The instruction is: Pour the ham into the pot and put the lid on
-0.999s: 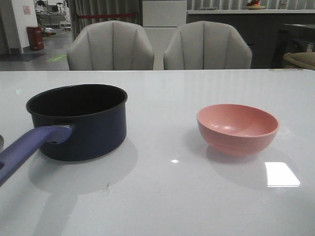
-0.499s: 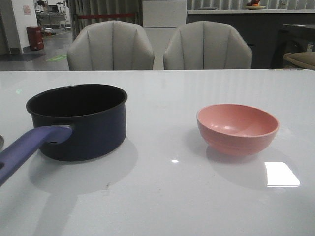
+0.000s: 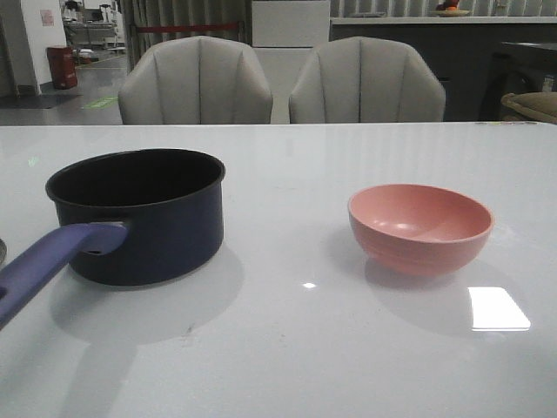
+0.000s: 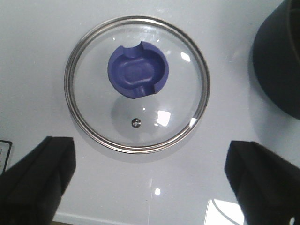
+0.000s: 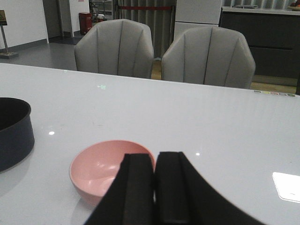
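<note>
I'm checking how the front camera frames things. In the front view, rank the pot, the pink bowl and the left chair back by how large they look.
1. Pot, handle included; clearly largest.
2. Left chair back, which is farther away.
3. Pink bowl, a little smaller than the chair back.

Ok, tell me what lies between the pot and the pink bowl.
Nothing: the front view shows only bare white table between the pot and the pink bowl.

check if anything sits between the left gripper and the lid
Nothing visible does. In the left wrist view the lid lies flat on the bare white table, knob up, with the open left gripper above it and clear space between its fingers. The pot stands off to one side.
</note>
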You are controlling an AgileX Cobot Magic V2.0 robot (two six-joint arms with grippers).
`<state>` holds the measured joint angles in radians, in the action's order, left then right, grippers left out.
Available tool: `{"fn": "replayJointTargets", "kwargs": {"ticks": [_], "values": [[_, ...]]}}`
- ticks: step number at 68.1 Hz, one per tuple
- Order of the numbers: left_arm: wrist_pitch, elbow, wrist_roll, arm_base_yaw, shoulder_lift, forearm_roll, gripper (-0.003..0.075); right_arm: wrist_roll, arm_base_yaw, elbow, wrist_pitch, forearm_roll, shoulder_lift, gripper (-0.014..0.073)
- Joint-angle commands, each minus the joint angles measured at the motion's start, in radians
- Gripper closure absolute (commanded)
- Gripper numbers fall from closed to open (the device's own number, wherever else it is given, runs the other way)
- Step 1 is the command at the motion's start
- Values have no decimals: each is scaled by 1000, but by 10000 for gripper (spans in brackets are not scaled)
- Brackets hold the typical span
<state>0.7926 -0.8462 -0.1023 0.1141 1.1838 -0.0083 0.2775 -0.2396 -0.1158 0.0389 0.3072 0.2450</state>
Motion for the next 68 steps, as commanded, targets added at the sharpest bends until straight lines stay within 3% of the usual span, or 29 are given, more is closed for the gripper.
{"fn": "replayJointTargets", "kwargs": {"ticks": [1, 39, 68], "values": [[3, -79, 13, 6, 59, -6, 41, 5, 1, -29, 73, 2, 4, 440], [204, -381, 115, 19, 393, -49, 41, 5, 1, -29, 73, 2, 4, 440], [207, -417, 116, 54, 518, -20, 41, 5, 1, -29, 73, 2, 4, 440]]}}
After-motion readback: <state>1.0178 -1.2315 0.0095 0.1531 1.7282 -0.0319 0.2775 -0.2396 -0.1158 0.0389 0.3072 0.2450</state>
